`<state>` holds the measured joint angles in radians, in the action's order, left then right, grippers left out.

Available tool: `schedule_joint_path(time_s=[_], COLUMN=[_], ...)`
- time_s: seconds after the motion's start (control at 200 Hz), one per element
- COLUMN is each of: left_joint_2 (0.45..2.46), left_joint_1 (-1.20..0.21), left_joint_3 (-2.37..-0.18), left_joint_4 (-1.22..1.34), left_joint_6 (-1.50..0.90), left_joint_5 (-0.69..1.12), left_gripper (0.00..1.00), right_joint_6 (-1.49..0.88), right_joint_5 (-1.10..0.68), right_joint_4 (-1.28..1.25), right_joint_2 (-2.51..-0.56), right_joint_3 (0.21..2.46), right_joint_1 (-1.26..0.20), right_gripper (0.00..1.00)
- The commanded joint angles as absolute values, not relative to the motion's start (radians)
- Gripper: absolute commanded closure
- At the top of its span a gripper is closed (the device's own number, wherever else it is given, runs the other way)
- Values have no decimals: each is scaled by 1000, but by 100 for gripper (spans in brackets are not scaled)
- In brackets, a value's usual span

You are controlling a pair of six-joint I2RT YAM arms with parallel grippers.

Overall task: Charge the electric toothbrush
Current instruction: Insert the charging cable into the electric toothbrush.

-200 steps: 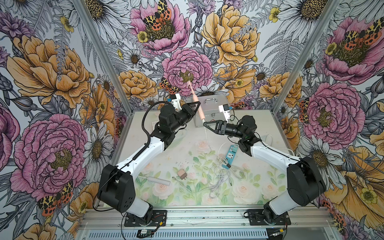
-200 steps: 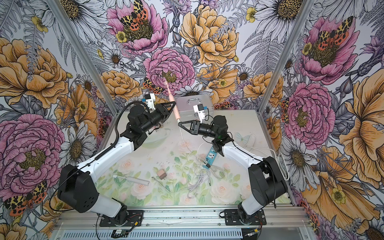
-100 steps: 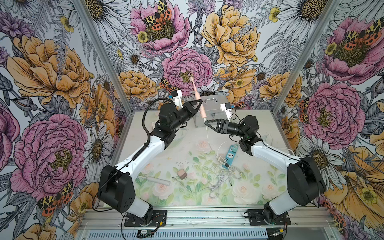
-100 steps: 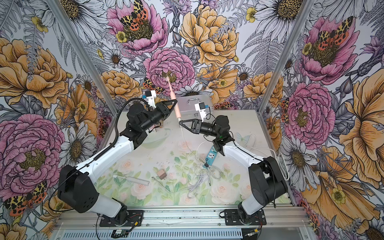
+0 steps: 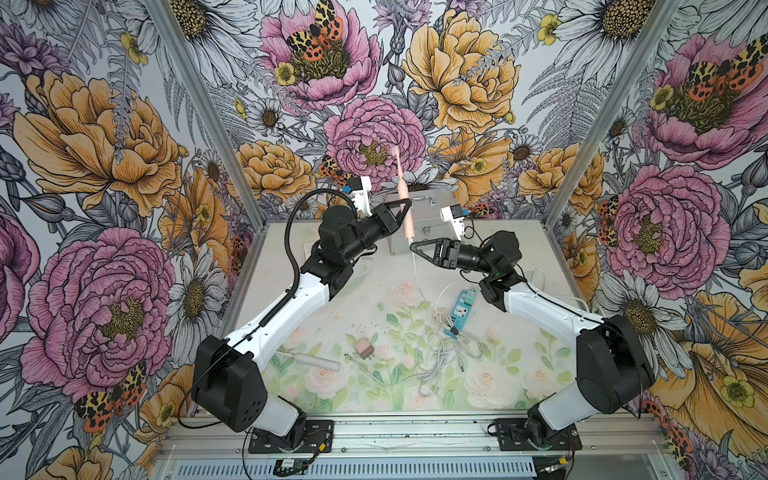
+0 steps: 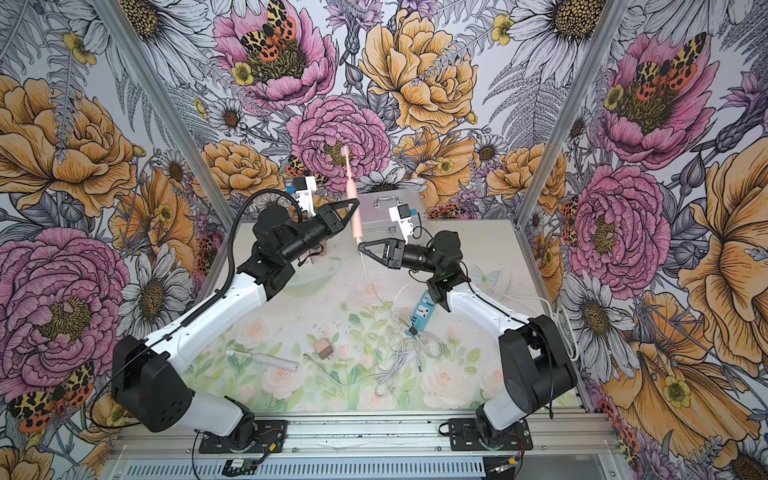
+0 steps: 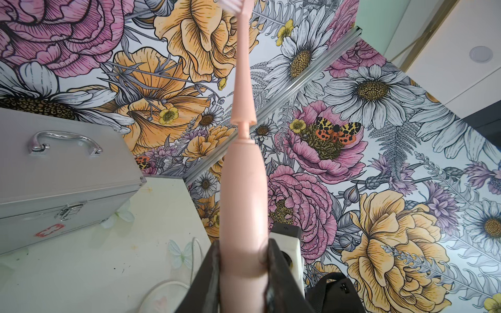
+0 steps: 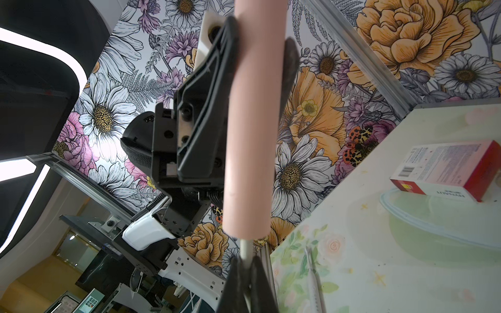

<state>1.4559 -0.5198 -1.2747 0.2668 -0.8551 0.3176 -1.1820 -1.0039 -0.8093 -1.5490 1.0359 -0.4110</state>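
Observation:
The pink electric toothbrush hangs upright in the air over the back of the table, brush head up. My left gripper is shut on its handle. Just below, my right gripper is shut on the end of a white charging cable. The cable's plug meets the bottom of the toothbrush handle. The cable trails down to the table.
A silver case stands at the back. On the mat lie a blue power strip, a pink adapter, a white toothbrush handle and tangled white cables. A red-and-white box rests on the mat.
My left gripper has drifted slightly up and to the right with the toothbrush. My right gripper has barely moved, keeping the cable end under the handle.

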Motion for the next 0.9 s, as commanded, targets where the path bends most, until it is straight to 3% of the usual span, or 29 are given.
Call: schedule_joint_path(time_s=[0.0,0.38,0.58,0.74,0.896], left_joint_2=[1401,1431,1449,1474,1504], left_joint_1=[-579,-621,-613,-611,-631], left_joint_3=[-1185,-1118,-1168,-1259,-1291], left_joint_4=[185,315,302,261,258], left_joint_6=[-818,-928,-879,-796,-763], left_joint_5=[410,452,414,340,300], left_gripper=[100,100,100,100,100], right_joint_6=[-1217,-1251,-1121,-852,-713], right_joint_5=[-784,-781,-875,-884,-829], right_joint_4=[-944,-1015,-759,-322,-63], right_joint_2=[-1509,-1523,-1500,-1416,-1337], right_joint_3=[1066,1094,1075,1023,1030], right_joint_1=[-368,-365,-367,-373,-351], right_gripper=[100,100,100,77,63])
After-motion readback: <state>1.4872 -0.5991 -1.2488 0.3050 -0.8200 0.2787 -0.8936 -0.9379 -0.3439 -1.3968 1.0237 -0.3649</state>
